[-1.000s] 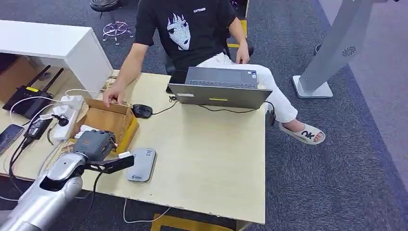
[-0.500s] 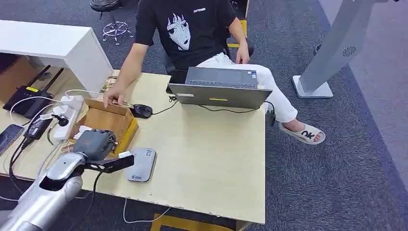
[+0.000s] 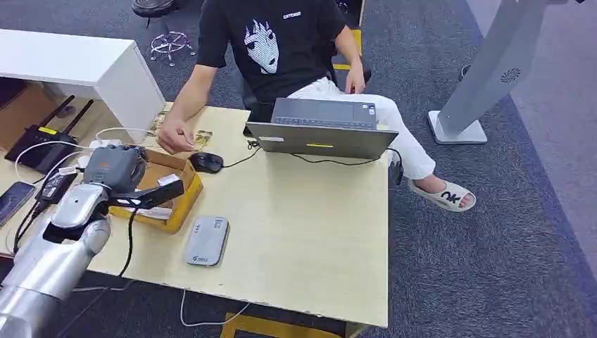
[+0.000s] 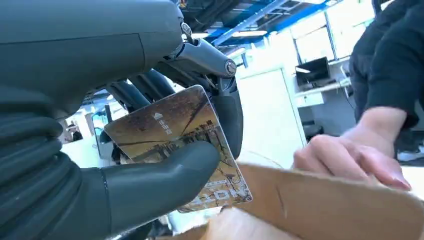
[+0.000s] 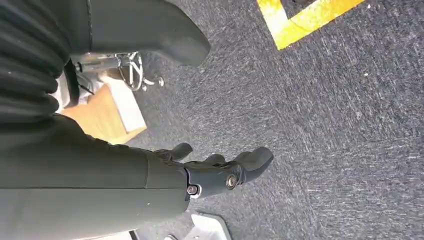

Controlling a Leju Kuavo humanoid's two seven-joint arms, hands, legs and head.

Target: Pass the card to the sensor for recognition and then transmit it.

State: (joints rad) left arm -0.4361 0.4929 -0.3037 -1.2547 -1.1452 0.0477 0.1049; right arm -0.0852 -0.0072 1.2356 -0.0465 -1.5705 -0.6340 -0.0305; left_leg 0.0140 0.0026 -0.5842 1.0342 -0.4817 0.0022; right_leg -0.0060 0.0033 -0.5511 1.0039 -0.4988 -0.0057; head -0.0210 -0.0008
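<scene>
Your left hand (image 3: 112, 169) is pinching the card (image 4: 180, 145) between thumb and fingers — the left wrist view shows it clamped flat, printed face toward the camera. In the head view the card is hidden by the hand, over the cardboard box (image 3: 179, 201) near the table's left edge.

What's changed: a second ago that hand sat lower, toward the front edge, fingertips right next to the grey sensor (image 3: 206, 241). Now it's swung up and away, hovering above the box, well apart from the sensor. The person's hand (image 3: 176, 137) has also shifted from the box's far rim to just beyond it, fingers pinched together near the mouse (image 3: 208, 162). My read is the scan part is done and you're into the handover — the card is up at the box, close to that waiting hand, so you probably just need to carry it a bit further toward the back edge and let them take it. Can't confirm the sensor actually registered, though.

Your right hand (image 5: 220, 172) hangs over the carpet, fingers loosely apart, holding nothing.

Count on the table (image 3: 303, 225): one card in hand, another by the person's hand, one sensor, one box, one mouse, one laptop (image 3: 320, 127). At the left edge there's one phone (image 3: 13, 199), one power strip (image 3: 98, 169) and one router (image 3: 44, 144).
</scene>
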